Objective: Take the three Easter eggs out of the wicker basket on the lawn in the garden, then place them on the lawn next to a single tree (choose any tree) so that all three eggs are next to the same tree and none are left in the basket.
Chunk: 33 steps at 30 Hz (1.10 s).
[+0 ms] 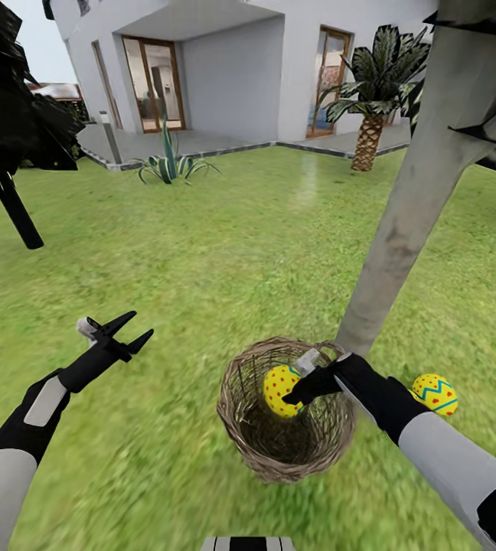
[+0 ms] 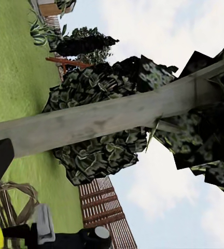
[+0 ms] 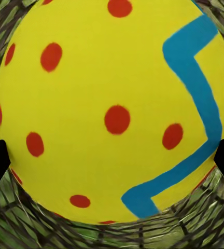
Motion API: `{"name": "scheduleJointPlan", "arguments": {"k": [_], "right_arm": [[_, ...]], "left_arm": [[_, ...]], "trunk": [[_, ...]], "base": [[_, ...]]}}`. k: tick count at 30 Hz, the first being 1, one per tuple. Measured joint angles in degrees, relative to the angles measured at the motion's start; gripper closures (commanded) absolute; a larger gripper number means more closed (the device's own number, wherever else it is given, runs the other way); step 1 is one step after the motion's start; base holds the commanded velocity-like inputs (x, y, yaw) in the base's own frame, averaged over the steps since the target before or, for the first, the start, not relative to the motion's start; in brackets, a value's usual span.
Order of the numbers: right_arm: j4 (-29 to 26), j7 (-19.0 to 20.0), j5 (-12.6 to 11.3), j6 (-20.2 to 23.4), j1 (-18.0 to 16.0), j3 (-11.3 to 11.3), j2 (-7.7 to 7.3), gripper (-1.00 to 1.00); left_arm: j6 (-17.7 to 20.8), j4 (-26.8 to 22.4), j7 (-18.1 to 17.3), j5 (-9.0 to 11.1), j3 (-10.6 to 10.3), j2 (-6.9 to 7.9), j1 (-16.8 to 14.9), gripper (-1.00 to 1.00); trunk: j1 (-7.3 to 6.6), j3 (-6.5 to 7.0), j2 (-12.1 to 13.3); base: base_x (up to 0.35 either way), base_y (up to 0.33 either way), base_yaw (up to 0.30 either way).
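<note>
One Easter egg (image 1: pixel 435 393) already lies on the lawn (image 1: pixel 202 252) at lower right, beside the tree (image 1: pixel 401 229); the right gripper (image 1: pixel 297 393) pinches a second egg (image 1: pixel 281 389) inside the wicker basket (image 1: pixel 286 409); the left gripper (image 1: pixel 129 330) hangs spread, lower left; a third egg is perhaps hidden.

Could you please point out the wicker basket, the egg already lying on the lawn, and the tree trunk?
wicker basket (image 1: pixel 242 428): head view, its woven left wall.
egg on the lawn (image 1: pixel 435 393): head view, its middle, on the zigzag band.
tree trunk (image 1: pixel 401 222): head view, mid-height on the pale bark.
</note>
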Motion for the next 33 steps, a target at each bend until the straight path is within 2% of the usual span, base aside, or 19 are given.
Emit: {"name": "scheduleJointPlan", "arguments": {"k": [4,6,7,10,11,13,17,19,22,24,26,30,33], "right_arm": [[-3.2,0.3,-0.1,0.3,0.0,0.0,-2.84,1.00],[-5.3,0.3,-0.2,1.1,0.0,0.0,-3.78,1.00],[-6.5,0.3,-0.2,1.3,0.0,0.0,-4.54,1.00],[-7.4,0.7,-2.8,1.4,0.0,0.1,-5.13,1.00],[-7.5,2.0,-4.2,1.5,0.0,0.1,-5.28,1.00],[-7.6,5.0,-4.9,1.4,0.0,0.1,-6.31,1.00],[-8.7,9.7,-5.4,1.5,0.0,0.1,-8.41,1.00],[-10.1,10.9,-5.5,1.5,0.0,0.1,-10.01,1.00],[-11.2,17.1,-6.6,1.5,0.0,0.1,-12.75,1.00],[-11.3,21.6,-6.8,1.5,0.0,-0.7,-13.58,1.00],[-11.3,25.9,-6.9,1.5,0.0,-3.0,-14.28,1.00],[-11.2,32.6,-6.9,1.4,0.0,-4.0,-16.19,1.00],[-11.0,33.9,-6.9,1.2,0.0,-4.6,-16.39,1.00]], "left_arm": [[0.0,-0.1,0.0,0.0,0.0,-0.05,0.0,-1.00],[0.0,-0.2,0.0,0.0,0.0,-0.10,0.0,-1.00],[0.0,-0.2,0.0,-0.1,0.0,-0.48,0.0,-1.00],[0.0,-0.2,0.0,-0.1,0.0,-0.84,0.0,-1.00],[0.0,-0.2,0.0,-0.1,0.0,-0.82,0.0,-1.00],[0.0,-0.1,0.0,-0.1,0.0,-0.83,0.0,-1.00],[0.0,-0.1,0.0,-0.1,0.0,-0.85,0.0,-1.00],[0.0,-0.1,0.0,-0.1,0.0,-0.86,0.0,-1.00],[0.0,0.0,0.0,-0.1,0.0,-0.89,0.0,-1.00],[-0.1,0.0,0.1,-0.2,0.0,-1.11,0.0,-1.00],[-0.1,0.0,0.1,-0.2,0.0,-1.21,0.0,-1.00],[-0.1,0.0,0.1,-0.2,0.0,-1.23,0.0,-1.00],[-0.1,0.0,0.1,-0.2,0.0,-1.23,0.0,-1.00]], "trunk": [[-0.87,0.72,1.6],[-1.31,1.08,2.4],[-1.53,1.26,2.8],[-2.19,1.80,4.0],[-2.41,1.98,4.4],[-2.85,2.33,5.2],[-3.73,3.05,6.8],[-4.17,3.41,7.6],[-4.80,3.95,8.8],[-5.23,4.31,9.6],[-5.67,4.67,10.4],[-6.55,5.38,12.0],[-7.22,5.92,13.2]], "base": [[0.000,0.000,0.000],[0.000,0.000,0.000],[0.000,0.000,0.000],[0.000,0.000,0.000],[0.000,0.000,0.000],[0.000,0.000,0.000],[0.000,0.000,0.000],[-0.045,0.000,0.000],[-0.275,0.000,0.000],[-0.329,0.000,0.000],[-0.336,0.000,0.000],[-0.337,0.000,0.000],[-0.205,0.000,0.000]]}}
